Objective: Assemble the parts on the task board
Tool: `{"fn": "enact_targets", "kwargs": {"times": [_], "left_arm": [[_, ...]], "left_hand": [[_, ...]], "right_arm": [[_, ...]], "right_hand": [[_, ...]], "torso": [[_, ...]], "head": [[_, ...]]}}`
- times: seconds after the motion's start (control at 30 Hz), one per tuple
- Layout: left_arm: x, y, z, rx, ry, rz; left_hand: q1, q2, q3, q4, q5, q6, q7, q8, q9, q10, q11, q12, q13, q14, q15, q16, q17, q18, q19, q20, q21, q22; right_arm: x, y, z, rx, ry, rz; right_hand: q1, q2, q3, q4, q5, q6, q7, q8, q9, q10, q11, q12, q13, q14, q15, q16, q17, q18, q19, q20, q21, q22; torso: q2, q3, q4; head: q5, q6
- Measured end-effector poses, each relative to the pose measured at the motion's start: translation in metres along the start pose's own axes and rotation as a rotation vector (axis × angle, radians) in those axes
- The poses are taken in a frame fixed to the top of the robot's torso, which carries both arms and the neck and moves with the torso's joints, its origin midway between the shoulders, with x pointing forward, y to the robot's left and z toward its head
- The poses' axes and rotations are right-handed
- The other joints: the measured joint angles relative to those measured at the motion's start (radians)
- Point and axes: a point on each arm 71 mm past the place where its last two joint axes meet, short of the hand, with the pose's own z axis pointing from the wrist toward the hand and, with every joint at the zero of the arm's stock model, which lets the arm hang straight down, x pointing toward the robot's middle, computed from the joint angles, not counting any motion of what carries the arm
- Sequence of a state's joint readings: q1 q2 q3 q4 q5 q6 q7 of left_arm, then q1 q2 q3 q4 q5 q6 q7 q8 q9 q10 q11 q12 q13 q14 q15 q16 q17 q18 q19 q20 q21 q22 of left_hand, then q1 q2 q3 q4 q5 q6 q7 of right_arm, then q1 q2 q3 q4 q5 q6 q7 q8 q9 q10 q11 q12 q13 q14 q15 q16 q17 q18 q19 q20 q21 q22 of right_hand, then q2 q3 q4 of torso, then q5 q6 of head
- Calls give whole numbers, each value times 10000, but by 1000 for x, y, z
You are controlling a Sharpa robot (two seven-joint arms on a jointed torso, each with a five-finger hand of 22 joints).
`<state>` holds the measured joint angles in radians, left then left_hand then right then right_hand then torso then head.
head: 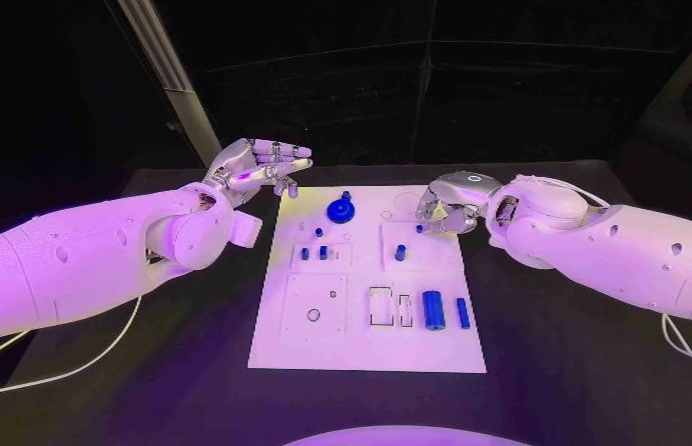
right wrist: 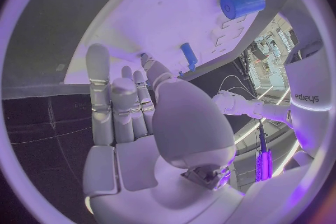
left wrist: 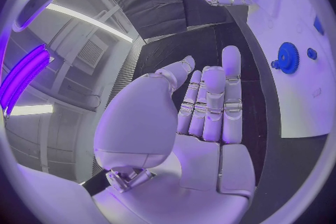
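Observation:
The white task board [head: 368,351] lies in the middle of the black table. A blue gear [head: 342,209] sits near its far edge, also seen as the gear [left wrist: 287,57]. Small blue pegs [head: 323,252] stand in the board's middle rows. A thick blue cylinder [head: 433,310] and a thin one [head: 463,312] lie near the right edge. My left hand [head: 260,169] is raised off the board's far left corner, fingers apart, holding nothing. My right hand [head: 450,204] hovers over the far right corner, fingers curved down beside a small blue peg [head: 420,229]; nothing shows in its grasp.
Bare black table lies on both sides of the board. A slanted pale post [head: 159,56] stands behind the table at the far left. A white cable [head: 87,361] trails under my left arm.

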<state>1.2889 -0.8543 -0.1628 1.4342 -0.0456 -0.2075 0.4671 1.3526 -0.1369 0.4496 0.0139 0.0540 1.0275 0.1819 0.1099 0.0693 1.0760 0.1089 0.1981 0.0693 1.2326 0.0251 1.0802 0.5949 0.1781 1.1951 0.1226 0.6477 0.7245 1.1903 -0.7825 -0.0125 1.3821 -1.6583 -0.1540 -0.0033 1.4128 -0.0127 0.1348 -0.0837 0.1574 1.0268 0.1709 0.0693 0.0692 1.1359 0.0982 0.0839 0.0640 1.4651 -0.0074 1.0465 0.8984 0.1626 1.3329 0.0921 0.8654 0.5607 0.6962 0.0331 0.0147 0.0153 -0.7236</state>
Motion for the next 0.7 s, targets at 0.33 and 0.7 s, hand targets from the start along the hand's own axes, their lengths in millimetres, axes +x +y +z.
{"fn": "enact_targets", "kwargs": {"times": [0.33,0.7], "left_arm": [[0,0,-1,23,-67,-439],[-2,0,-1,-4,-145,-533]], "left_hand": [[0,0,-27,-28,0,-1,0,0,1,-1,0,40,-1,-56,-16,-57,-83,-1,-1,-1,-43,-18],[0,0,-27,-28,0,-1,0,0,1,36,-35,40,-2,-91,-22,-93,-131,-3,-1,-1,-80,-38]], "right_arm": [[3,8,3,-178,77,-183],[6,11,4,-247,349,-229]], "right_hand": [[-181,-27,620,-77,-24,17,-17,0,7,7,-6,0,1,0,0,866,780,1,-144,61,1124,1245],[-180,-27,1448,-221,-279,333,-137,0,38,325,-133,89,2,-1,0,1474,1305,-157,-105,23,2035,2296]], "torso": [[5,8,0],[4,10,-6]], "head": [[38,-64],[68,-116]]}}
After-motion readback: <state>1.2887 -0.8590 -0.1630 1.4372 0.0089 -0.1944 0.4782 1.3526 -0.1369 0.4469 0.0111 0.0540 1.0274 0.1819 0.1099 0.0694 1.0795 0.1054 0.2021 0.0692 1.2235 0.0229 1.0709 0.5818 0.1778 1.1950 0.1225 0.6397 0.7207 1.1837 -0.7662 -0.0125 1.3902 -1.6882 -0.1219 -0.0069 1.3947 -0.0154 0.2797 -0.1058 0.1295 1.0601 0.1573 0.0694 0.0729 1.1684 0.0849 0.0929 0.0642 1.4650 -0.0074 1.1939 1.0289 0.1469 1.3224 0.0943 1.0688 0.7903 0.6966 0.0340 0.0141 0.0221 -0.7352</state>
